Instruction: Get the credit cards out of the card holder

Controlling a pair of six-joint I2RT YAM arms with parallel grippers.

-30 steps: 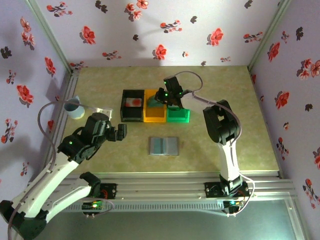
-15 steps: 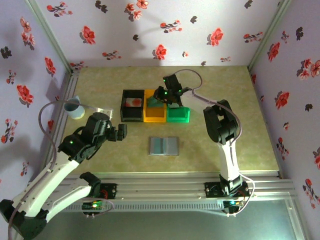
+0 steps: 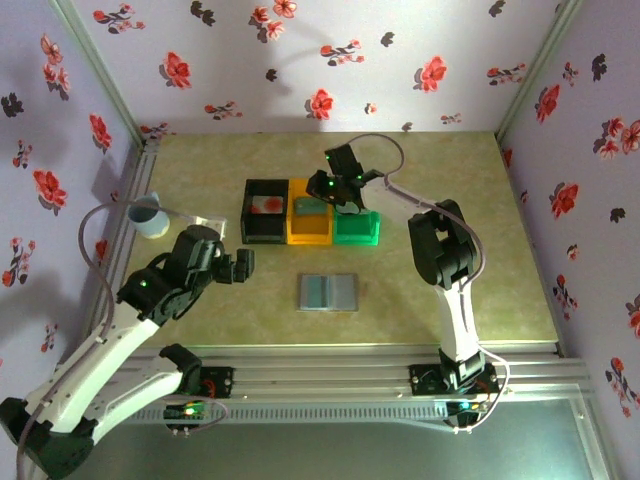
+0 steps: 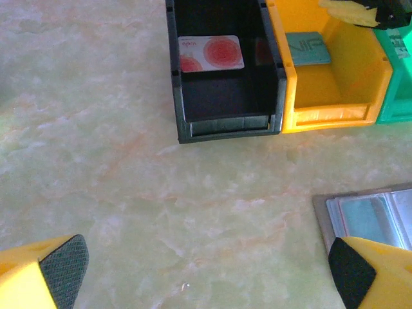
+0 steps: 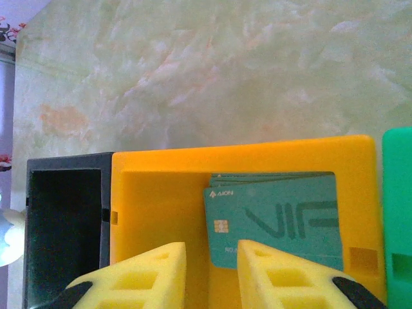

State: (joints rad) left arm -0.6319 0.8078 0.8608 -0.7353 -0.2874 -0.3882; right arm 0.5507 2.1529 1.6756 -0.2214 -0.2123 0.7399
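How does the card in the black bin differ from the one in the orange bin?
The white card carries red circles; the green card is teal with VIP lettering and a chip. The white card lies in the black bin, the green card in the orange bin beside it. Both lie face up inside their bins.

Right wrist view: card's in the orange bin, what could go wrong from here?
1. The right pincer sits narrowly open close above the green card in the orange bin; pulling away could snag it.
2. The card holder lies loose on the table; pulling a card from it might drag it along.
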